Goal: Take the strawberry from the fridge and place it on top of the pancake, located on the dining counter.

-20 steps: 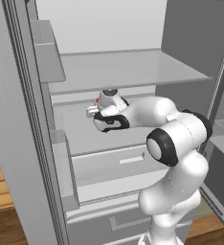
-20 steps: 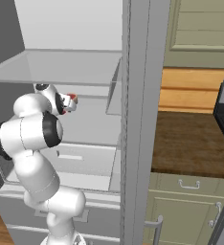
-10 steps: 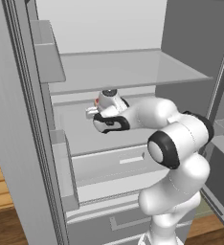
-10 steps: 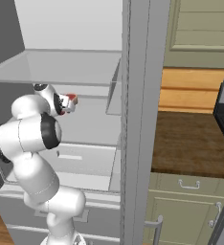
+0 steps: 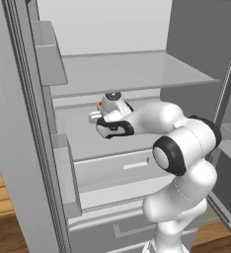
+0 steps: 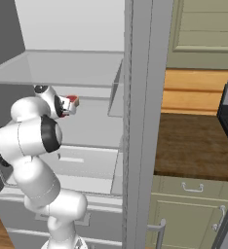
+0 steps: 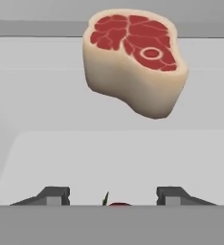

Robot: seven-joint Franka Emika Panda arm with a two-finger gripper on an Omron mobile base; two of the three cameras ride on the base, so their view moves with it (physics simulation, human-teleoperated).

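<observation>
In the hand view the strawberry (image 7: 118,204) peeks up as a small dark red top with a green stem, between my gripper's (image 7: 115,195) two fingertips. The fingers (image 7: 54,194) stand apart on either side and do not touch the berry. The open fridge (image 5: 137,69) surrounds the hand. My gripper (image 5: 95,117) reaches low over the middle glass shelf (image 5: 83,136), and it also shows from the right side (image 6: 70,105). The pancake and the dining counter are out of view.
A pale block of meat with a red top (image 7: 135,60) lies on the shelf just beyond the berry (image 6: 73,99). Door bins (image 5: 51,54) hang at the left, drawers (image 5: 122,170) sit below the shelf, and another glass shelf (image 5: 132,71) is above the hand.
The arm has barely shifted; the hand stays at the same spot over the shelf.
</observation>
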